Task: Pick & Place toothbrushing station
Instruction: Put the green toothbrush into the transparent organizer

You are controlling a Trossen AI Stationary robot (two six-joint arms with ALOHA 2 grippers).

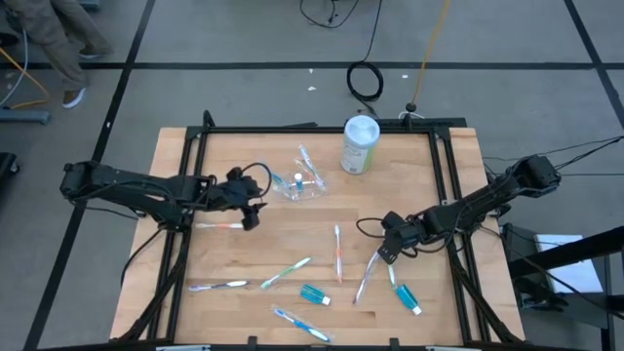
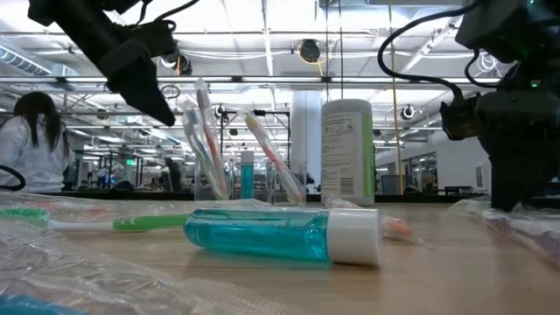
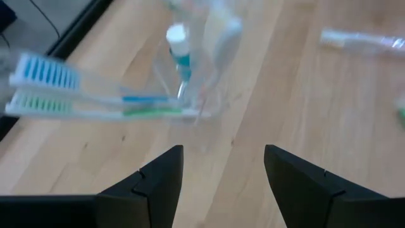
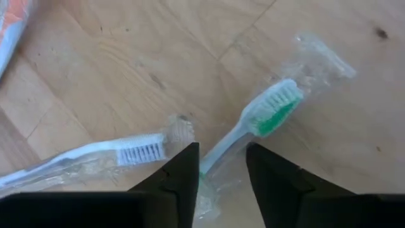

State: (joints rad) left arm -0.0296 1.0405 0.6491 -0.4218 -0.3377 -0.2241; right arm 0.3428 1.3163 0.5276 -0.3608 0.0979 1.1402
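cup (image 1: 300, 184): clear, holds brushes, tube | left end effector (image 3: 223, 166): part open, empty, near cup | right end effector (image 4: 222, 166): part open astride green brush (image 4: 266, 114), no grip

A: free room? bare wood mid-table (image 1: 292, 239), between left gripper (image 1: 252, 216) and right gripper (image 1: 386, 255)
B: obstacles?
A: clear cup (image 1: 300, 185) and canister (image 1: 360, 145) at the back, wrapped toothbrushes (image 1: 338, 252) and toothpaste tubes (image 1: 314, 295) scattered across the front
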